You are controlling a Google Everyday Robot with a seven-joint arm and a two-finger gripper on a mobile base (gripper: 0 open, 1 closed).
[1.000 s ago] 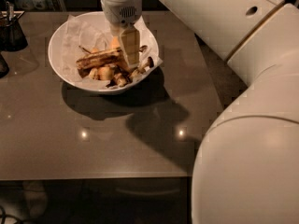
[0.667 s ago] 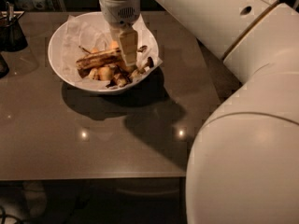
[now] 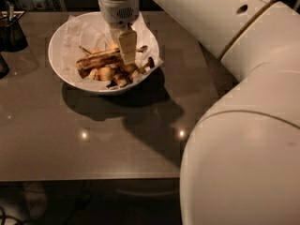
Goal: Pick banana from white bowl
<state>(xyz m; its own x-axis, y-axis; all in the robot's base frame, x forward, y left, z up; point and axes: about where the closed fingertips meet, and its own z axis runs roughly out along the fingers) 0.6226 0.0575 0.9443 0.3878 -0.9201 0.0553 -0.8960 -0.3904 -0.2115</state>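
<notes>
While my arm reaches in from 1 o'clock, the gripper (image 3: 126, 55) hangs down inside the white bowl (image 3: 61, 74), right at the 3 o'clock end of the banana (image 3: 97, 60). I cannot tell whether it is wide or narrow, but it is holding nothing. The banana lies across the middle of the bowl on crumpled paper (image 3: 82, 34), beside shorter fruit pieces (image 3: 108, 74). The bowl sits toward 11 o'clock on the desk (image 3: 70, 139), with a dark container (image 3: 11, 32) at its 9 o'clock.

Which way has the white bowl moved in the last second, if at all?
No. The white bowl keeps its gap from the dark container; the pincer hangs inside it over the banana.
</notes>
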